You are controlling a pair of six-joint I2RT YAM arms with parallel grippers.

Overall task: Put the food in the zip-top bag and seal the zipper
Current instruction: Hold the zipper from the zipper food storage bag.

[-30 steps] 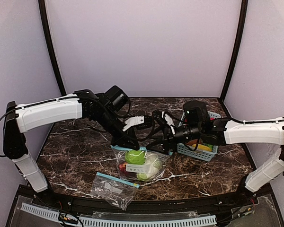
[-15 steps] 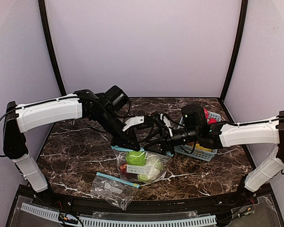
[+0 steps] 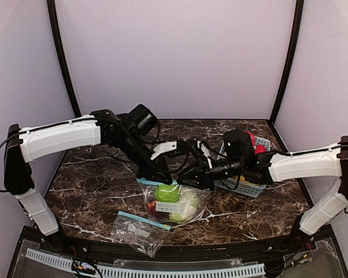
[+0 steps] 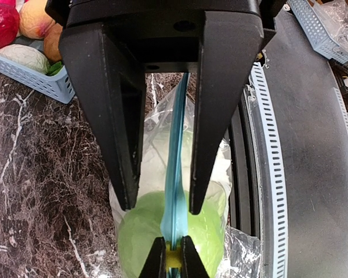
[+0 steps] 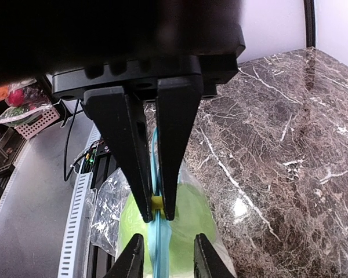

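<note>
Arm shells: we see smooth white tubular casings on the left arm (image 3: 58, 138) and right arm (image 3: 307, 164).
Joints: bulky black housings.
Cable: a thin black cable (image 3: 58, 123) lies along the left casing.
Grippers: the left gripper (image 4: 170, 258) and right gripper (image 5: 169, 255) are matte black, with flat tapering fingers.

Count of items on one worktop (image 3: 93, 179). Arms: two, left arm (image 3: 58, 136) and right arm (image 3: 304, 164), each with one hand, left hand (image 4: 172, 255) and right hand (image 5: 168, 240). Zip-top bags: two, a filled bag (image 3: 173, 200) and a second bag (image 3: 138, 231). Inside the filled bag: one green leafy head (image 3: 166, 193), one cauliflower (image 3: 187, 204), one red piece (image 3: 151, 206). Baskets: one basket (image 3: 240, 187), holding at least four food pieces (image 4: 37, 17), full number unclear
</note>
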